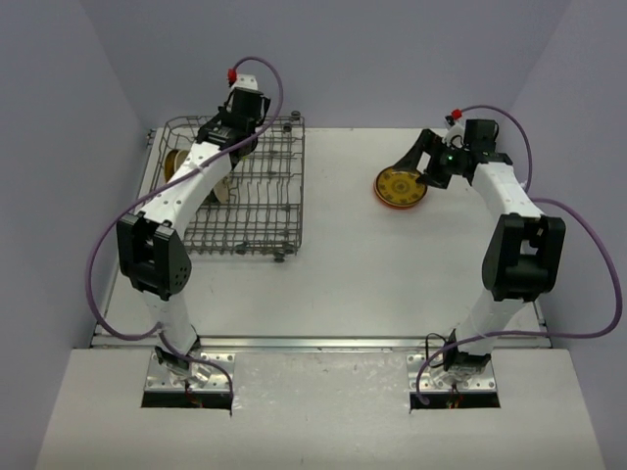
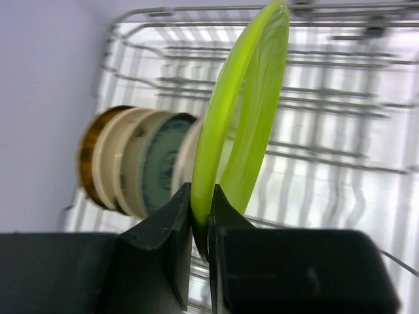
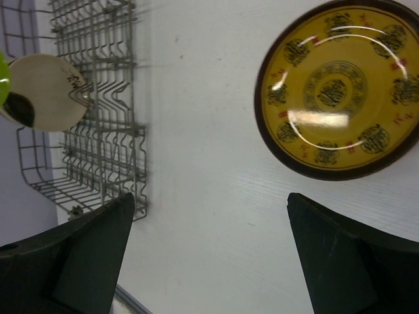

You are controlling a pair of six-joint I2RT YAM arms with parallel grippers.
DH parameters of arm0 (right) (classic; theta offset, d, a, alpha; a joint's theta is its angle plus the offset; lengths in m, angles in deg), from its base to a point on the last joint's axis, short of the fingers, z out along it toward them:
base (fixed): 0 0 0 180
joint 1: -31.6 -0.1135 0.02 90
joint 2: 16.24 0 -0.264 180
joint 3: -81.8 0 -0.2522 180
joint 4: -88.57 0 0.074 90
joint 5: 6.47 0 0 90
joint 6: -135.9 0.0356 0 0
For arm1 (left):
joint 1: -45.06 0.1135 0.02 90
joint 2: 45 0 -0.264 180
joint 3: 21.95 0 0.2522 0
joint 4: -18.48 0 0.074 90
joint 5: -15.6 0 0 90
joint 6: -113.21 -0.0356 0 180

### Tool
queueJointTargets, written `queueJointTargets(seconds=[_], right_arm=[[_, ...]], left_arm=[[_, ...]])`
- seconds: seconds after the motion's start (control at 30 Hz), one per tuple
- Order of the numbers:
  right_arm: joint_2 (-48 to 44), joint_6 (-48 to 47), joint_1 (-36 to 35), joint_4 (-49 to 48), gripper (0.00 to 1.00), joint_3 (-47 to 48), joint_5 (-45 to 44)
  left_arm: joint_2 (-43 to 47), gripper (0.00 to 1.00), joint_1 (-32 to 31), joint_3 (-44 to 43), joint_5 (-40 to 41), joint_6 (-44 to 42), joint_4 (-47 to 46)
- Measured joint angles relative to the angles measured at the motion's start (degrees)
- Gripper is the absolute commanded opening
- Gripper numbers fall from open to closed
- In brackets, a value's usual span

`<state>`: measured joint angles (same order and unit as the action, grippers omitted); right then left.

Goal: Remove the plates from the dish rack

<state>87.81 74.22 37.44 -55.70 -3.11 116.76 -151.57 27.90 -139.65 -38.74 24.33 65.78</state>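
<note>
A white table (image 1: 372, 264) fills the middle, its surface smooth and matte, with a thin metal strip (image 1: 323, 343) along its near edge. Pale lavender walls (image 1: 392, 59) close it in at the back and both sides. Nearer, a light grey board (image 1: 323, 421) spans the whole front, meeting the strip

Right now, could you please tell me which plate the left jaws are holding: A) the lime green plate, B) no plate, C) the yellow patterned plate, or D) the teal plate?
A: the left wrist view shows the left jaws pinched on the rim of the lime green plate.
</note>
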Motion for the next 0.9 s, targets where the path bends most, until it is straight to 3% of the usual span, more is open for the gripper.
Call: queueJointTargets(seconds=[0.2,0.33,0.47,0.67,0.9], right_arm=[[-6.9,3.9,-1.5,-11.6,0.79,-6.5,11.9],[-11.0,2.8,-5.1,-16.1,0.68,-6.8,15.2],[-13.6,0.1,-10.0,-17.3,0.64,-6.7,16.7],[-13.2,-4.0,-14.4,-15.6,0.60,-6.6,16.7],[-11.6,-6.7,-15.8,-13.6,0.42,-5.3,15.3]], left_arm=[[9.6,0.00,0.8,9.1,-29.2,3.3,-1.1],[10.4,0.00,1.0,10.5,-49.2,5.5,-1.4],[10.3,0.00,0.8,11.3,-62.8,7.7,-1.7],[10.3,0.00,0.6,12.9,-73.8,9.1,-2.5],[10.3,0.00,0.0,14.0,-78.4,9.3,-2.5]])
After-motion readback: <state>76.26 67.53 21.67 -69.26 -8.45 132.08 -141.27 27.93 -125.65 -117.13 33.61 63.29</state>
